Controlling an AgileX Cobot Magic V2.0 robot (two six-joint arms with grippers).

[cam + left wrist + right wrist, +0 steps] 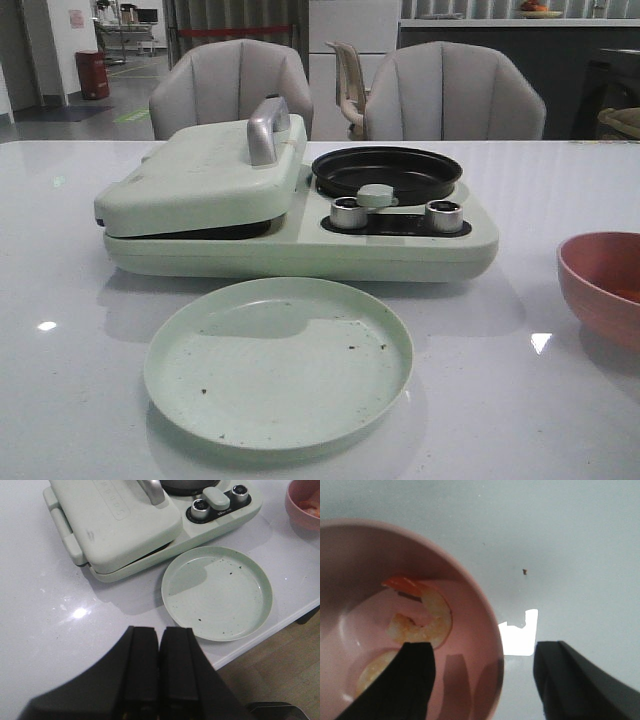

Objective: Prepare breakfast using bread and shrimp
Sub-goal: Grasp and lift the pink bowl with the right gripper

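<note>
Lighting even, overhead. Small glare spots on the glossy table [560, 180]; soft shadows under the plate [279, 361]. Right wrist view soft-focused, with a bright reflection patch beside the bowl [470, 595]. Front view's background dim.

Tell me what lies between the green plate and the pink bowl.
Nothing: in the front view, only bare white table separates the green plate from the pink bowl. The left wrist view shows the same bare gap.

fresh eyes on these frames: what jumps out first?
The pale green breakfast maker mid-table, lid shut, a black pan on its right side. In front of it sits a green plate bearing only crumbs. At the right edge, a pink bowl holds shrimp, the open right hand straddling its rim.
</note>
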